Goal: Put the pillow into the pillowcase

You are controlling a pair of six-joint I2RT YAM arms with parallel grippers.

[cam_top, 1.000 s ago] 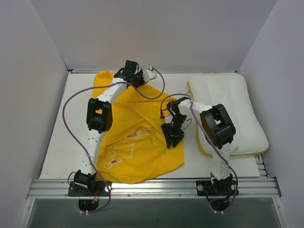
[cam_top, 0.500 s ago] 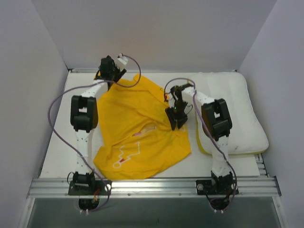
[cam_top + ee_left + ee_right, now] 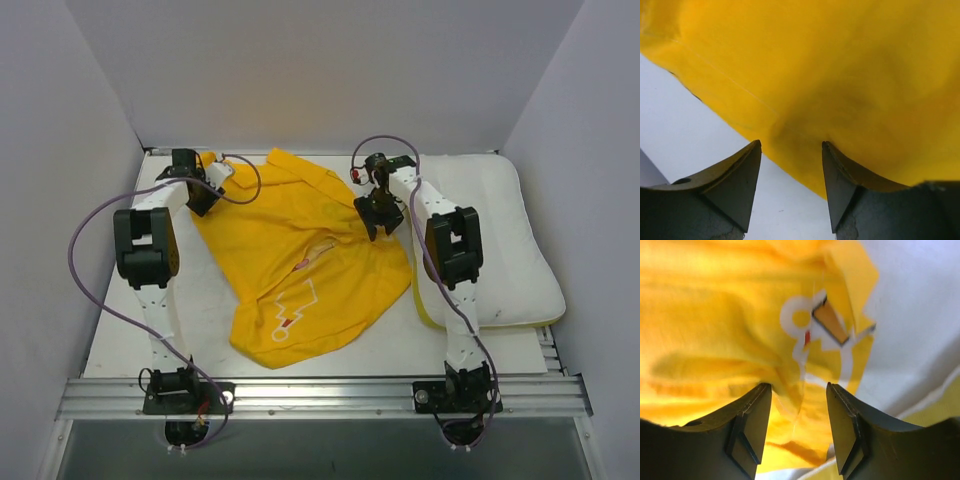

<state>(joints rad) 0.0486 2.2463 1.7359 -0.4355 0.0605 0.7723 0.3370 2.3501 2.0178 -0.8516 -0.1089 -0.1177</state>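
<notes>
One white table (image 3: pixel 390 345), one yellow pillowcase (image 3: pixel 310 260), one white pillow (image 3: pixel 490 240), two grippers.
The pillowcase lies rumpled mid-table, with the pillow flat just beside it on the right, not inside. The left gripper (image 3: pixel 791 145) at its far-left corner and the right gripper (image 3: pixel 799 386) at its far-right edge both stand partly open, clearly holding nothing.

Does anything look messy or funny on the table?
Yes. The yellow pillowcase is rumpled and lies crooked, slanting across the table with folds instead of lying flat. The white pillow lies neatly beside it on the right, not inside it yet. Nothing looks spilled or broken.
</notes>
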